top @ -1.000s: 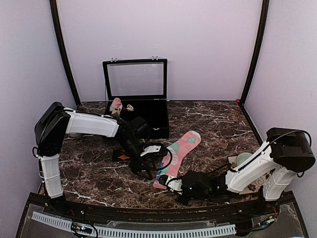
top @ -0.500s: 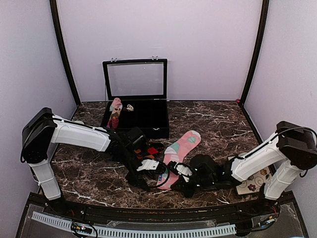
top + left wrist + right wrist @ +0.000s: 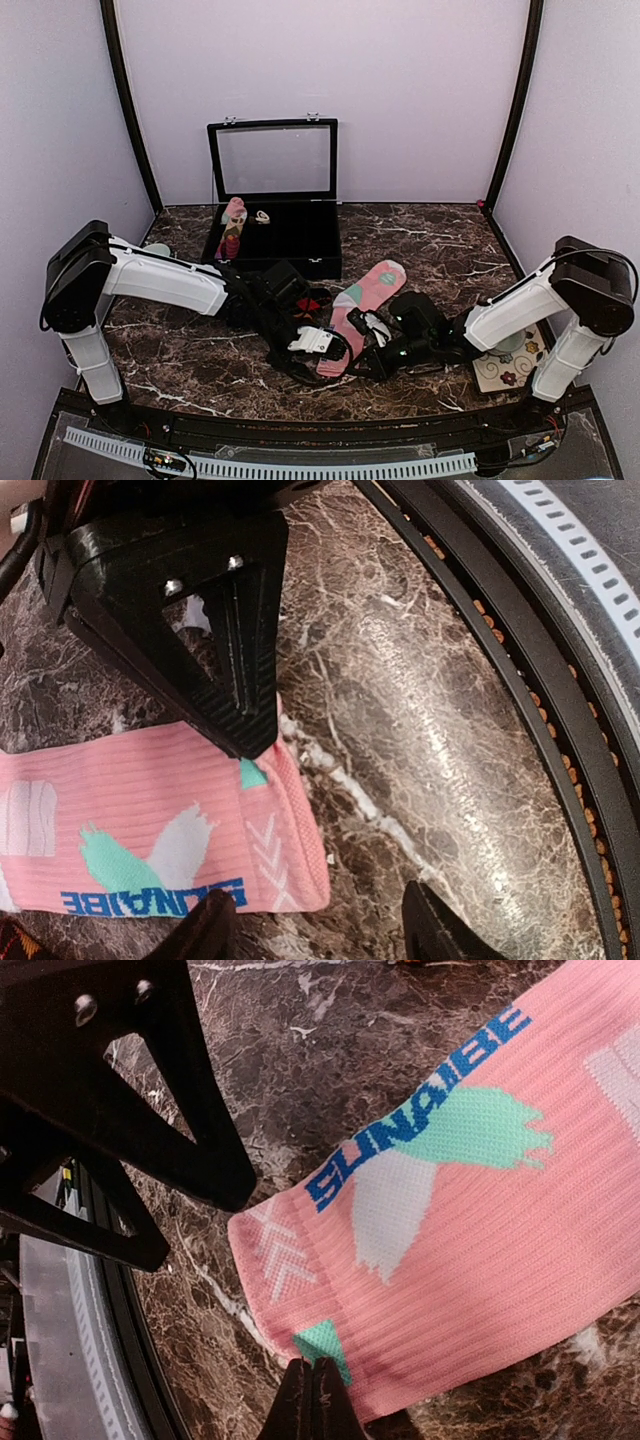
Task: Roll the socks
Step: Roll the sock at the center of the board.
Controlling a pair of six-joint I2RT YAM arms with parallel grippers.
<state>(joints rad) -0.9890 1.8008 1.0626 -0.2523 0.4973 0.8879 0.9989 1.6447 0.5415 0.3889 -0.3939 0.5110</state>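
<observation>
From above, the pink sock [image 3: 372,288] lies flat on the counter [image 3: 450,250]. Its long axis runs away from both sets of fingers, cuff end nearest them. The black argyle sock [image 3: 308,303] sits behind my left fingers [image 3: 325,348].

Left wrist: those fingers stand apart, holding nothing, with the cuff corner just ahead between them.

Right wrist: my right fingers [image 3: 310,1400] are pressed together, tips touching the cuff edge. I can't tell if they pinch fabric. I judge my right arm nearer.

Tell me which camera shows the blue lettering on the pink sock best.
Right wrist: the blue lettering is large and readable. Left wrist shows it upside down near the bottom edge; top external, too small to read.
</observation>
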